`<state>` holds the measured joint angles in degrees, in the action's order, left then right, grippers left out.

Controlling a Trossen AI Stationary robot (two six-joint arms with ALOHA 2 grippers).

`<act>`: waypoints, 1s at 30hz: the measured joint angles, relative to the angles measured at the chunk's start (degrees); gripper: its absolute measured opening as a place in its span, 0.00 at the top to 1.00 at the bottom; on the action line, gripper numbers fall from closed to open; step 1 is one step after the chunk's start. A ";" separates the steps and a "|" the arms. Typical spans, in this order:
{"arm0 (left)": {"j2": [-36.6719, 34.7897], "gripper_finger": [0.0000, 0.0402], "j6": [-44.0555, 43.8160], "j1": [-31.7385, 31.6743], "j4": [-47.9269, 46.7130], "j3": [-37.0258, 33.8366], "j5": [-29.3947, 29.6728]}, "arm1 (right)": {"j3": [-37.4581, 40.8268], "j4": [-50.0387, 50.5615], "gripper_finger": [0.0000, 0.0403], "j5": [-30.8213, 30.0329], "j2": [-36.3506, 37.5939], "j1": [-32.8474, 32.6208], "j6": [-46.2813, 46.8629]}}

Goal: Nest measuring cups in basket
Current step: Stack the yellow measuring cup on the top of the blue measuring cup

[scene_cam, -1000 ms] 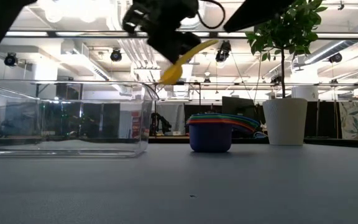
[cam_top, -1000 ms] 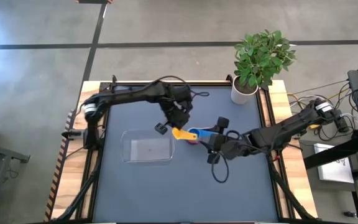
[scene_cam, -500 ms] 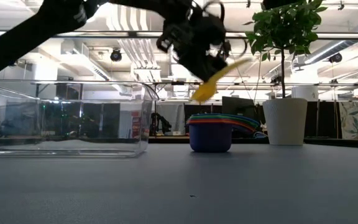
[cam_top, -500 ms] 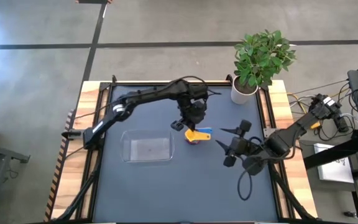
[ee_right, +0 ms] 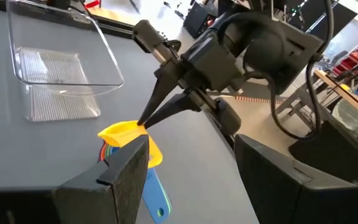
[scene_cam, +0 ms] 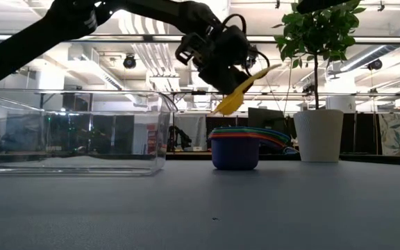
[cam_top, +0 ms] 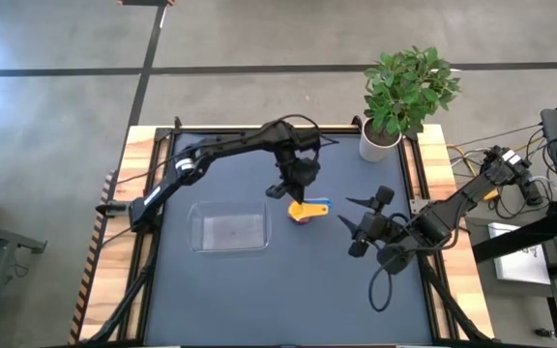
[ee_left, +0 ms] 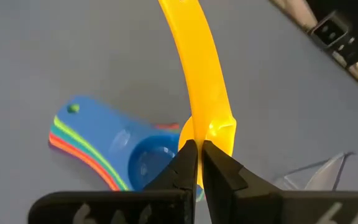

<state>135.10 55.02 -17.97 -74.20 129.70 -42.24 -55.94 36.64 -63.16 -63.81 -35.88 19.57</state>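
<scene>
Yellow plastic measuring cup (scene_cam: 240, 89) is pinched at its rim between the fingers of my left gripper (ee_left: 197, 158), and it now hangs directly over the nested stack of coloured plastic measuring cups (scene_cam: 245, 147) (blue bowl on the outside, with green, orange and red handles fanned under it). A second ago I held this cup close to the clear rectangular plastic basket (cam_top: 228, 232); since then my left arm has swung toward three o'clock in the high view, carrying it above the stack. Over the last half second it has barely shifted, so I judge the carry is done and the lowering comes next.

In the high view the stack sits near the table's centre, with the basket at its nine o'clock, well apart and with no cup in it. That means the nesting is happening on the table, so the pile would then have to go into the basket.

My right gripper (cam_top: 356, 230) has drawn back toward four o'clock from the stack, its fingers spread and holding nothing. The cup hangs tilted, handle up; it may land crooked on the stack.
</scene>
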 joint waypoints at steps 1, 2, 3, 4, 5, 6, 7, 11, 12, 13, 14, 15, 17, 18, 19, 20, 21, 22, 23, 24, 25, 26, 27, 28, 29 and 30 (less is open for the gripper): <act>-0.01 1.00 0.00 -0.03 0.27 0.01 -1.05 | 0.06 0.00 0.44 0.00 0.00 0.00 0.00; -0.01 1.00 0.00 -0.05 0.27 0.01 -1.98 | 0.10 0.02 0.44 0.00 0.00 0.00 0.00; -0.01 1.00 0.00 -0.07 0.29 0.01 -2.33 | 0.13 -0.03 0.44 0.00 0.00 0.00 0.00; -0.01 1.00 0.00 -0.05 0.54 -0.01 -2.29 | 0.21 -0.02 0.44 0.00 0.00 0.00 0.00; -0.01 1.00 0.00 -0.05 0.79 -0.01 -2.31 | 0.22 0.01 0.44 0.02 0.00 0.00 0.00; 0.08 1.00 0.00 -0.03 1.02 -0.01 -2.33 | 0.24 -0.02 0.44 0.02 0.00 0.00 0.00; 0.20 1.00 0.00 -0.04 1.29 -0.01 -2.45 | 0.24 -0.03 0.44 0.02 0.00 0.00 0.00; 1.48 1.00 0.00 -0.16 1.73 -0.02 -2.72 | 0.60 -0.07 0.44 0.04 0.00 0.00 0.00; 1.84 1.00 -0.03 -0.22 1.64 -0.06 -2.90 | 0.72 -0.04 0.44 0.04 0.00 0.00 0.00; 2.31 1.00 -0.07 -0.28 1.68 -0.06 -2.93 | 0.82 -0.04 0.44 0.04 0.00 0.00 0.02; 2.51 1.00 -0.09 -0.45 1.56 -0.06 -2.99 | 0.92 -0.07 0.44 0.04 0.00 0.00 0.16; 2.61 1.00 -0.13 -0.60 1.17 -0.08 -2.99 | 1.01 -0.03 0.44 0.07 0.00 0.00 0.22; 2.66 1.00 -0.27 -0.91 0.89 -0.10 -2.99 | 1.09 -0.06 0.44 0.07 0.00 0.00 0.37; 2.64 1.00 -0.32 -0.98 0.96 -0.10 -3.07 | 1.13 -0.07 0.44 0.07 0.00 0.00 0.37; 2.59 1.00 -0.57 -1.07 0.96 -0.10 -3.19 | 1.20 -0.04 0.44 0.07 0.00 0.00 0.35; 2.59 1.00 -1.16 -1.15 0.95 -0.10 -3.24 | 1.22 -0.04 0.44 0.07 0.00 0.00 0.33; 2.59 1.00 -1.67 -1.18 0.90 -0.10 -3.35 | 1.22 -0.04 0.44 0.07 0.00 0.00 0.33; 2.59 1.00 -2.26 -1.22 0.81 -0.10 -3.42 | 1.22 -0.04 0.44 0.07 0.00 0.00 0.31; 2.59 1.00 -2.95 -1.29 0.75 -0.10 -3.50 | 1.22 -0.04 0.44 0.07 0.00 0.00 0.31; 2.59 1.00 -3.39 -1.34 0.77 -0.10 -3.51 | 1.22 -0.04 0.44 0.07 0.00 0.00 0.31; 2.57 1.00 -3.54 -1.34 0.77 -0.10 -3.35 | 1.22 -0.04 0.44 0.06 0.00 0.00 0.33; 2.57 1.00 -3.61 -1.34 0.81 -0.12 -2.90 | 1.24 -0.04 0.44 0.07 0.00 0.00 0.39; 2.63 1.00 -3.63 -1.34 0.85 -0.15 -2.19 | 1.24 -0.06 0.44 0.07 0.00 0.00 0.47; 2.66 0.99 -3.67 -1.42 0.84 -0.20 -1.99 | 1.24 -0.07 0.44 0.07 0.00 0.00 0.64; 2.68 0.99 -3.83 -1.50 0.83 -0.21 -1.97 | 1.24 -0.07 0.44 0.11 0.00 0.00 0.76; 2.68 0.97 -4.12 -1.58 0.88 -0.21 -1.93 | 1.24 -0.07 0.44 0.15 0.00 0.00 0.83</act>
<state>137.78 50.91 -19.55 -73.32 129.49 -44.17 -54.70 36.58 -63.00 -63.81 -35.88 20.40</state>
